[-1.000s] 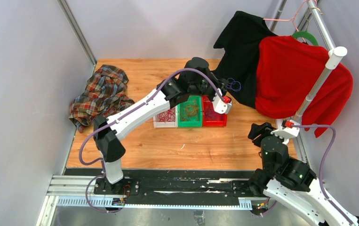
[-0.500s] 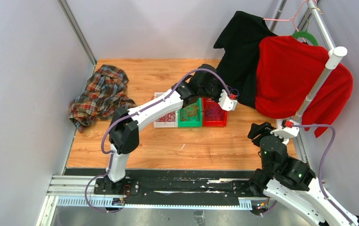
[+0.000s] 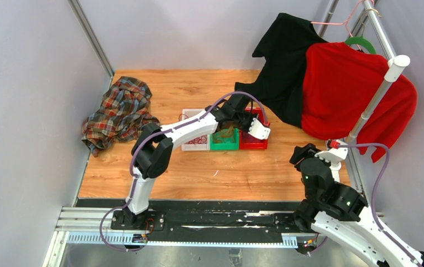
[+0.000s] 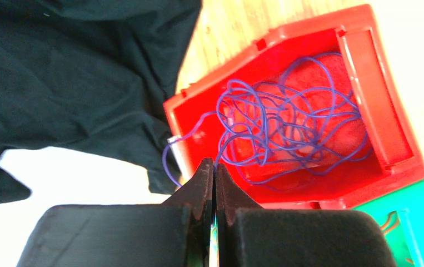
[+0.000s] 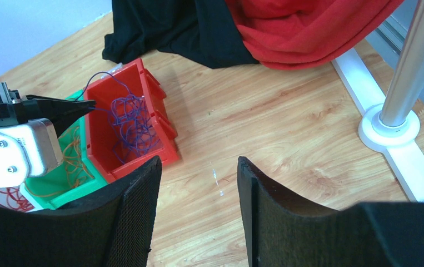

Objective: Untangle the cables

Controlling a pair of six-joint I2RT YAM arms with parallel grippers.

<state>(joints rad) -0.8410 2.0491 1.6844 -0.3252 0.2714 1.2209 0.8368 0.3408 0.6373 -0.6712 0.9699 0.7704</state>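
Now the thin purple cable (image 4: pixel 287 128) lies as a loose, knotted heap inside the red plastic bin (image 4: pixel 309 30), right of centre in the left wrist view. One strand trails over the bin's left rim toward the fingertips. A second ago that loop dangled higher, in front of the black cloth garment (image 3: pixel 287 61) at the upper middle of the overhead view. Since then the left gripper (image 4: pixel 214 167) has dropped to the bin's edge. Its jaws are pressed together, and I cannot tell whether the trailing strand is caught between them.

The purple cable therefore looks sorted into its own bin, though it is still snarled on itself and possibly not yet let go. To the left in the overhead view, the orange-yellow cable (image 3: pixel 226 132) sits in the green plastic bin (image 3: pixel 224 147) and the red cable (image 3: pixel 197 137) in the white plastic bin (image 3: pixel 187 147).

The right gripper (image 5: pixel 197 161) hangs over the bare wooden tabletop (image 5: pixel 287 128) at lower right, jaws spread and holding nothing, much as a second ago. What seems left is freeing the stray strand and tucking it in.
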